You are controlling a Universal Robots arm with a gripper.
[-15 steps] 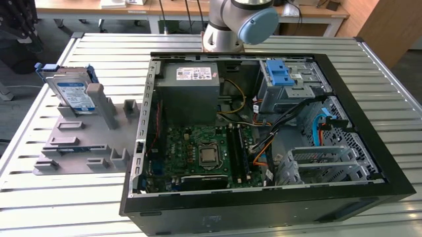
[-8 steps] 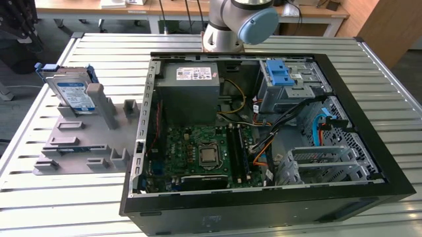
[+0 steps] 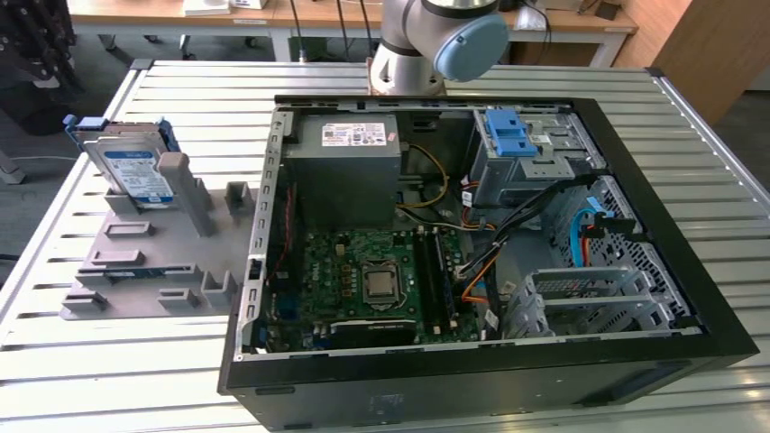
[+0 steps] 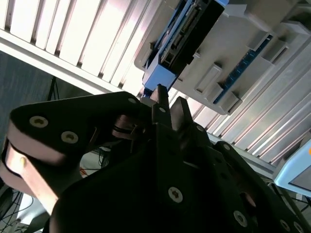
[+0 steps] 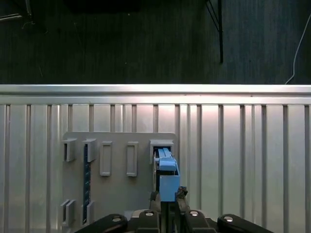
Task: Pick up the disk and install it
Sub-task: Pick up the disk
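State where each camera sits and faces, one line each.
Exterior view: off the arm, looking down on the open computer case and the disk in its grey holder; the arm shows.
First wrist view: on the wrist, looking straight down at the disk; the hand shows.
Second wrist view: on the wrist, slanted past the hand to the disk.
Shared: the disk.

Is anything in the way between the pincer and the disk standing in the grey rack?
Nothing visible does. In the first wrist view the pincer is lined up close to the blue edge of the disk, which stands on edge in the grey rack, with no other object between them.
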